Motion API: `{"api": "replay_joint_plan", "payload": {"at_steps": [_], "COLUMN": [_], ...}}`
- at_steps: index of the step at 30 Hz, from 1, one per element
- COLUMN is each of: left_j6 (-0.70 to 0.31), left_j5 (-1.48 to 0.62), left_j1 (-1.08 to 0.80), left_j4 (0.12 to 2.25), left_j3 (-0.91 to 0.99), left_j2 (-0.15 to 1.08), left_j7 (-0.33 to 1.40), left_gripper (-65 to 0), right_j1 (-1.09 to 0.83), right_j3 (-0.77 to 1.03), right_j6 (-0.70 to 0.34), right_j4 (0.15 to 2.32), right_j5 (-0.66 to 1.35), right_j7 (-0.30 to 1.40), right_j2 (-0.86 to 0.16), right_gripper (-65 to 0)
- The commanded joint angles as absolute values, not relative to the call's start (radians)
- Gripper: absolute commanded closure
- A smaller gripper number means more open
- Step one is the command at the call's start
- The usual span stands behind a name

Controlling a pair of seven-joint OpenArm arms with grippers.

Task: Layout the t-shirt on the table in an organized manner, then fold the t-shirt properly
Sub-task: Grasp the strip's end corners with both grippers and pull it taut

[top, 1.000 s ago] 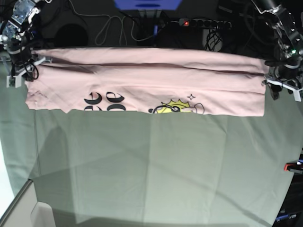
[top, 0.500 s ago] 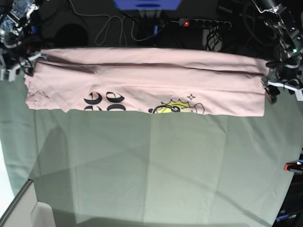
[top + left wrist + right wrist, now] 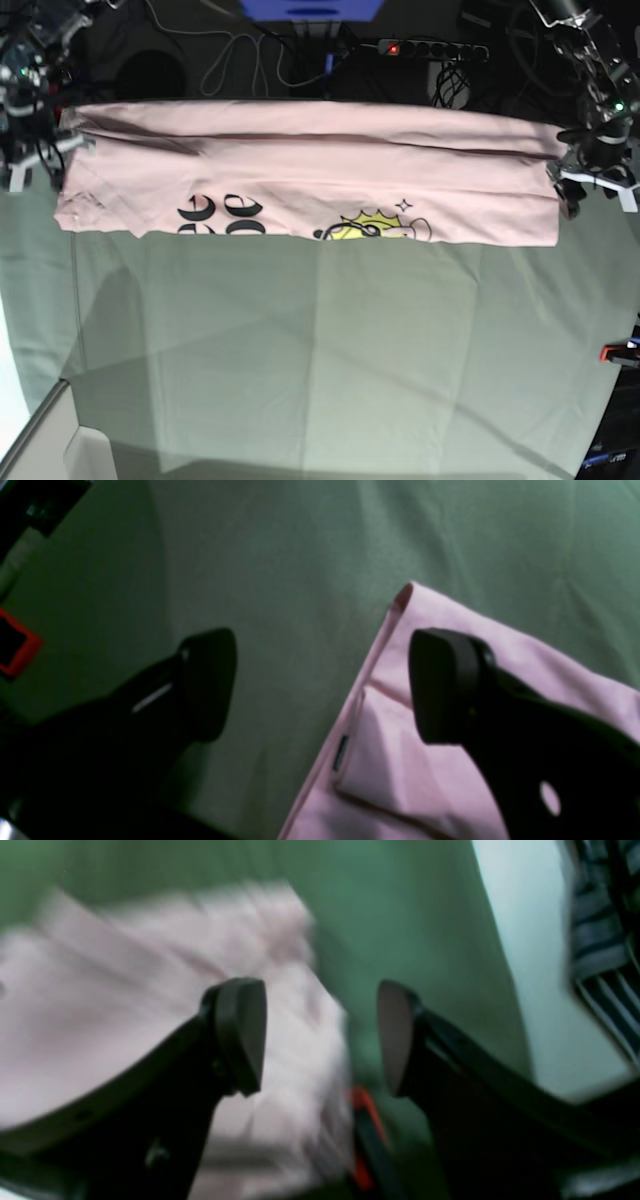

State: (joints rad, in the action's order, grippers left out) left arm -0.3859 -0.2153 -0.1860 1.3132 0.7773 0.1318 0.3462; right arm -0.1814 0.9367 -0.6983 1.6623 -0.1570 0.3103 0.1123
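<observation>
The pale pink t-shirt [image 3: 300, 170] lies folded into a long band across the far side of the table [image 3: 320, 350], with black letters and a yellow print along its near edge. At the band's right end my left gripper [image 3: 595, 188] stands open. In the left wrist view the left gripper [image 3: 320, 685] straddles the t-shirt's folded edge [image 3: 400, 760], one finger [image 3: 440, 685] over the cloth and the other over bare table. My right gripper [image 3: 45, 160] is open at the left end. The right wrist view is blurred, with the right gripper [image 3: 320, 1035] above the t-shirt's corner [image 3: 150, 990], holding nothing.
A red clamp [image 3: 615, 352] sits at the table's right edge, and another red clamp [image 3: 365, 1120] lies below the right gripper. Cables and a power strip [image 3: 430, 48] run behind the table. A pale box edge [image 3: 60, 450] shows at the near left corner.
The right gripper has opened, let go of the shirt's left end and drawn back to the left and up. The left gripper has opened wider at the right end. The shirt has settled flat.
</observation>
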Motion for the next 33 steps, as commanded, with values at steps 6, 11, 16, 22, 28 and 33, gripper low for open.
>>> {"api": "replay_joint_plan", "payload": {"at_steps": [6,11,16,22,28,33], "left_j6": [-0.384,-0.384,-0.384,-0.384,-0.384,-0.386], "left_j5": [-0.228,-0.228,-0.228,-0.228,-0.222,-0.222], "left_j1": [-0.180,-0.182,-0.177,-0.179,-0.185,-0.183], "left_j4": [1.256,1.253,1.253,1.253,1.251,1.190], "left_j3": [0.780,0.780,0.779,0.769,0.717,0.716], "left_j2": [0.143,0.143,0.139,0.097,0.097,0.097], "left_j7": [0.326,0.326,0.326,0.326,0.326,0.326], "left_gripper": [-52.0,-52.0,-52.0,-52.0,-51.8,-51.6], "right_j1": [-0.213,-0.213,-0.214,-0.223,-0.220,-0.219], "right_j3": [0.849,0.851,0.851,0.846,0.846,0.846], "right_j6": [-0.698,-0.698,-0.698,-0.698,-0.698,-0.698], "right_j4": [1.612,1.494,1.417,1.383,1.383,1.385], "right_j5": [-0.148,-0.148,-0.148,-0.148,-0.148,-0.148], "right_j7": [0.318,0.318,0.318,0.314,0.314,0.314], "right_j2": [0.104,0.096,0.064,0.050,0.050,0.050], "right_gripper": [-35.3,-35.3,-35.3,-35.3,-35.3,-35.3]}}
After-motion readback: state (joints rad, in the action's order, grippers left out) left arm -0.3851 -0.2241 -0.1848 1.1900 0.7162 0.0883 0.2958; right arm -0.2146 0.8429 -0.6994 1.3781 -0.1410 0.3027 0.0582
